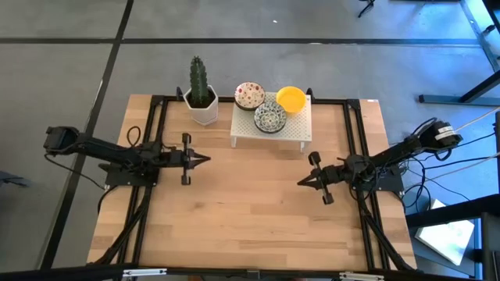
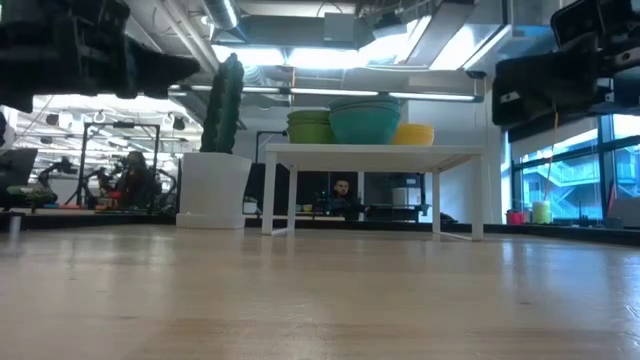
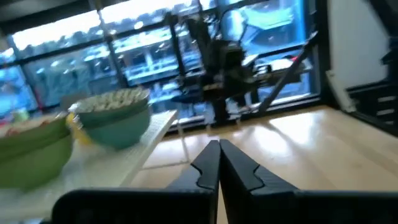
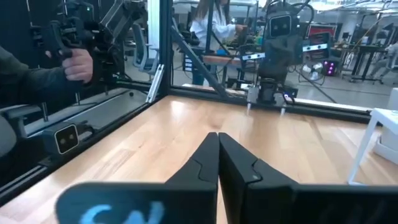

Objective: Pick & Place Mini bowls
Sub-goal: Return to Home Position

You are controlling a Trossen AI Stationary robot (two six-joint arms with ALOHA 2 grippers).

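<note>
1. The left gripper (image 1: 205, 159) is shut tight, its two fingers pressed tip to tip. It holds nothing. It hangs over the left side of the table (image 1: 258, 222) and points toward the middle.
2. The right gripper (image 1: 301, 182) is shut tight too, with nothing in it. It hangs over the right side, facing the left gripper and well apart from it.
3. Pale blue letters (image 4: 121, 214) show on the right gripper's body. They are cut off, so I cannot read them.
4. The mini bowls sit in three piles on the white rack (image 1: 301, 131) at the back of the table. They are the red-speck bowls (image 1: 249, 95), the blue-green bowls (image 1: 270, 117) and the yellow bowls (image 1: 291, 98). Both grippers are well apart from them.
5. A cactus pot (image 1: 205, 111) stands just beside the rack.
6. Past the table, a person's hand (image 4: 78, 62) grips a dark handle.
</note>
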